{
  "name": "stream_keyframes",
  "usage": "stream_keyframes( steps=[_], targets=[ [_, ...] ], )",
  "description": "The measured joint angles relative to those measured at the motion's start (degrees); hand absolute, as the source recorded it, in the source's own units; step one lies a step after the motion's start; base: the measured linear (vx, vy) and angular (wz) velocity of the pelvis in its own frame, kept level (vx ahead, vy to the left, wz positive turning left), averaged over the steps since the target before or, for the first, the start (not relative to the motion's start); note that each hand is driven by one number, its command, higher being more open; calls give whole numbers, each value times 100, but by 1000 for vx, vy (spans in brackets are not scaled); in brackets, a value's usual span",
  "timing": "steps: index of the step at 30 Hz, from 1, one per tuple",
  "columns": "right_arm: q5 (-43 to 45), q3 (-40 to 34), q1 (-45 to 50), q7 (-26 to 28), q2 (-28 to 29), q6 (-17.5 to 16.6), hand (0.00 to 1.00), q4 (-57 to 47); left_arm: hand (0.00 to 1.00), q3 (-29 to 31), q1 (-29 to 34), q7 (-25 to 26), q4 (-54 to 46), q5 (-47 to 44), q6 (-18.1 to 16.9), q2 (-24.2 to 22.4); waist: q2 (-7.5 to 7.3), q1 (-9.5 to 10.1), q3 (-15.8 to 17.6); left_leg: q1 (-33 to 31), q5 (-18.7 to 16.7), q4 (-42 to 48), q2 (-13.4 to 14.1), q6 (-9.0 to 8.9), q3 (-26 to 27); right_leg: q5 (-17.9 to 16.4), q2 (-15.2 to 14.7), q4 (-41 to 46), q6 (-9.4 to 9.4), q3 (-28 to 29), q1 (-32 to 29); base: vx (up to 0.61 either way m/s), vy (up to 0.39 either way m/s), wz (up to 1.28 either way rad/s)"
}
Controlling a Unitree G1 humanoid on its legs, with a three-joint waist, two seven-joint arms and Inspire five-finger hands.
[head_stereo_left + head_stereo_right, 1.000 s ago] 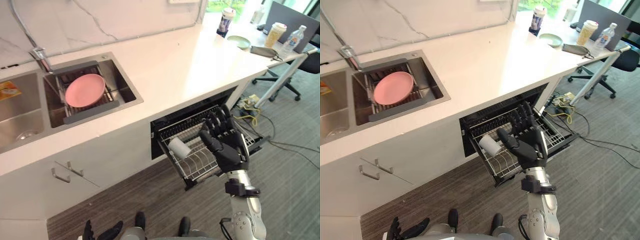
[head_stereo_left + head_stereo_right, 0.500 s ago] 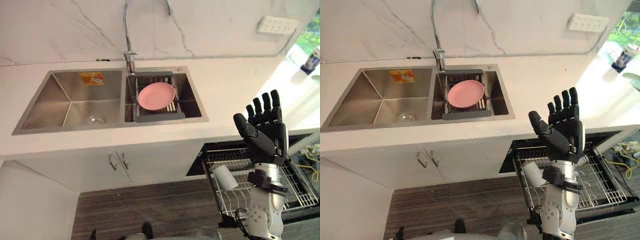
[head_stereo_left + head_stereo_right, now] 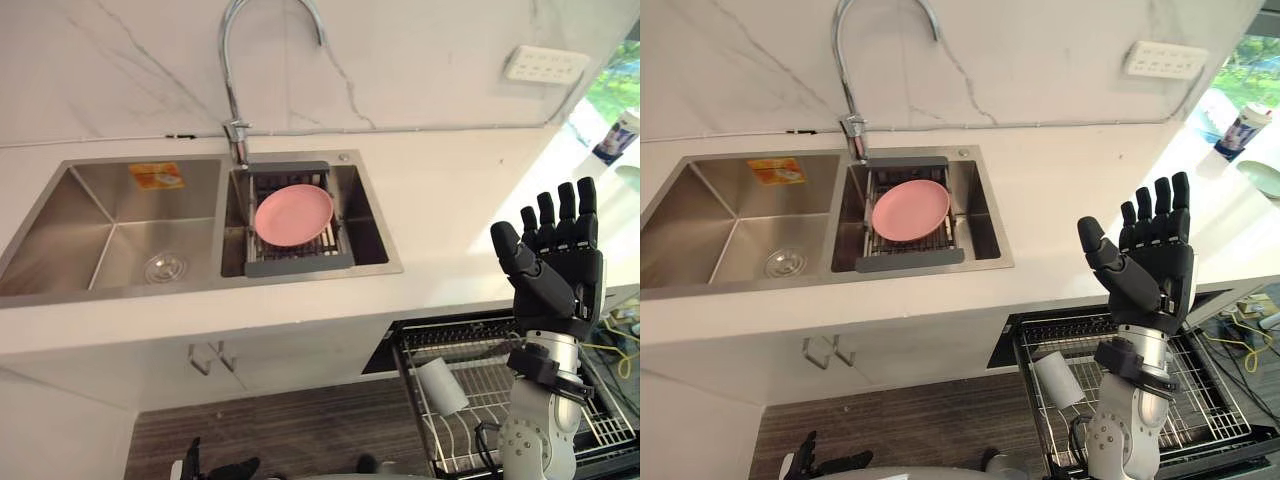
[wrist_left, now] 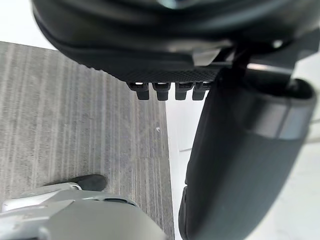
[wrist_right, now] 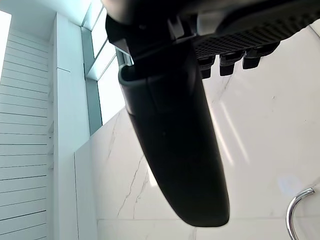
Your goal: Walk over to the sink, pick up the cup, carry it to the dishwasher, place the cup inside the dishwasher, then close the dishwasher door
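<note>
White cup (image 3: 441, 385) lies on its side in the pulled-out wire rack (image 3: 1205, 398) of the open dishwasher, below the counter (image 3: 450, 230). Right hand (image 3: 1148, 272) stands upright above the rack, fingers straight and spread, empty, apart from the cup. Left hand (image 3: 218, 468) hangs low, fingers loosely extended, empty. Pink plate (image 3: 293, 214) rests on a grey drainer (image 3: 300, 264) in the sink (image 3: 90, 255)

My two head views look steeply down from above the counter (image 3: 450, 190), a small step apart, and share the sink (image 3: 110, 230) and the open dishwasher rack (image 3: 1200, 390). My left wrist view sits tight against the left hand (image 4: 165, 65), facing the floor (image 4: 75, 125). My right wrist view looks up past the right hand (image 5: 175, 140) at the wall (image 5: 260, 150).
</note>
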Motion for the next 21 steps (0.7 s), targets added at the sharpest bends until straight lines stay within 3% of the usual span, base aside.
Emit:
stream_keyframes(
  steps=[2,4,7,8,10,12,13,14,16,21],
  targets=[
    [-2,3,34,25,-2,0,100,1,100,-7,-7,22,40,3,-15,-1,25,-7,17,-29,-127,182,50,-13,29,8,40,-48,-4,42,56,12,-15,-18],
    [16,111,88,71,-1,0,100,5,100,38,-6,87,152,39,-51,-30,84,16,67,-311,-469,1003,221,-211,145,-83,116,-141,-53,84,153,-22,-32,-10],
    [34,284,191,187,-50,-5,100,-195,100,332,-11,195,34,-330,-180,-185,138,47,123,-1345,-631,3282,619,-314,426,-68,96,-340,-157,55,440,-21,-15,2],
    [36,280,128,239,-138,-21,100,-193,100,346,18,230,35,-350,-182,-261,200,122,124,-1390,-721,2959,591,-198,505,-67,38,-373,-158,142,506,-8,44,-21],
    [49,290,-22,260,-236,-20,100,-136,100,367,101,245,11,-349,-228,-318,229,154,131,-1529,-710,2194,466,-166,430,-70,-61,-430,-152,287,497,41,104,-40],
    [55,327,-23,279,-275,-26,100,-127,100,464,202,267,21,-353,-304,-404,268,161,104,-1537,-323,1574,404,-175,294,-66,-87,-563,-150,431,514,123,158,-49],
    [55,399,-22,280,-273,-37,100,-125,100,479,265,268,107,-351,-301,-415,301,159,43,-1423,-3,1354,298,83,324,-38,-142,-659,-113,542,548,208,199,-51],
    [54,470,-19,309,-272,-52,100,-139,100,487,270,265,201,-351,-283,-404,239,145,21,-1358,84,1297,177,148,413,47,-260,-735,-15,583,611,267,222,-43],
    [56,524,-39,340,-270,-55,100,-168,100,518,235,267,206,-351,-247,-387,200,149,-17,-1309,41,1285,9,260,542,67,-443,-737,189,630,617,225,172,-17],
    [47,518,-52,379,-266,-53,100,-155,100,483,24,265,188,-330,-261,-354,206,213,-41,-837,-35,850,-245,378,478,-40,-648,61,403,511,518,195,145,8]
  ],
)
